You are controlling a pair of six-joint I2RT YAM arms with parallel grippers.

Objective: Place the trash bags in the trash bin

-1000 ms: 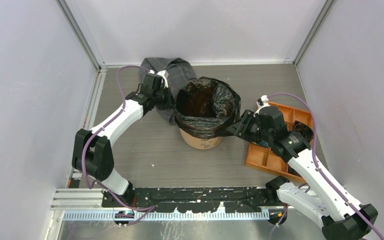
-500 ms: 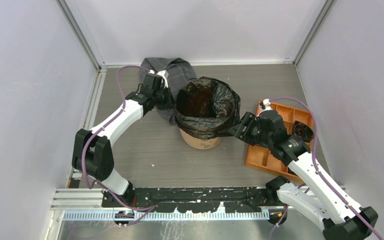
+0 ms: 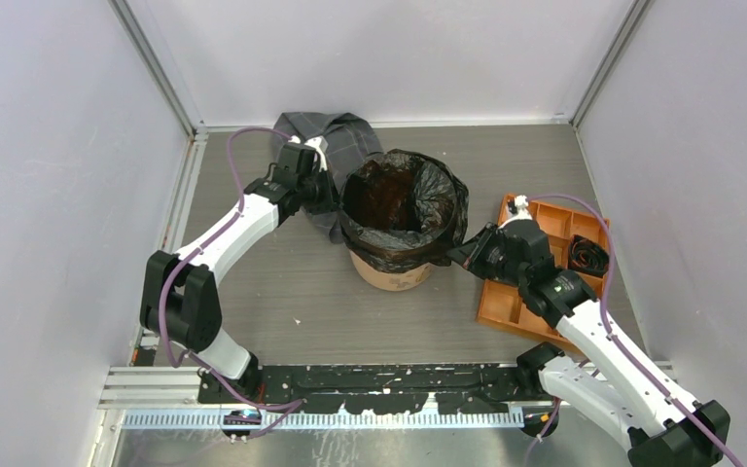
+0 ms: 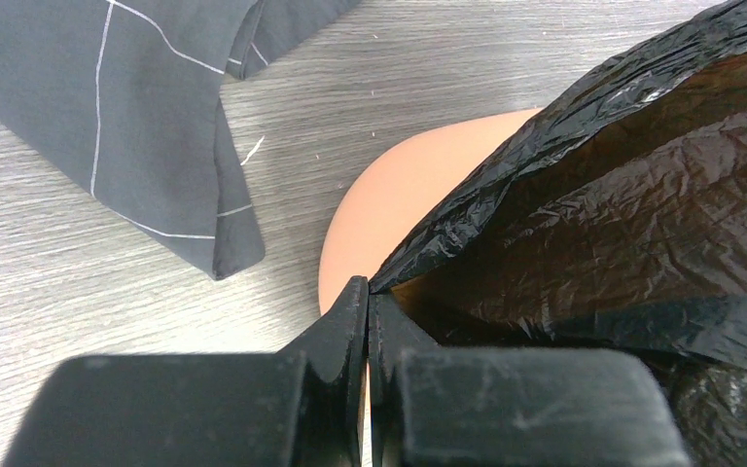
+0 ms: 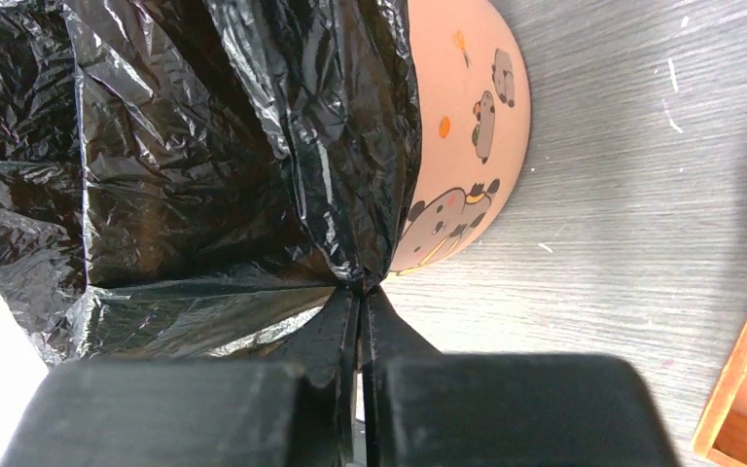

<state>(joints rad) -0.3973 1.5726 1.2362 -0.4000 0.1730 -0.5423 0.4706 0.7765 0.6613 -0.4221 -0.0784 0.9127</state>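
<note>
Since a second ago, the right gripper [image 5: 360,292] has closed from open to a tight pinch on the thin glossy black plastic trash bag [image 3: 404,199]. The bag already lines the round orange plastic bin [image 3: 389,274], its hem turned over the rim. The left gripper [image 4: 368,294] is clamped flat on the hem at the bin's left side. Both sides should probably be drawn down evenly and gently, since the film could tear or the bin tip. A grey checked cloth [image 3: 336,131] lies just far-left of the bin, and a flat orange compartment tray [image 3: 502,309] crowds the right arm.
</note>
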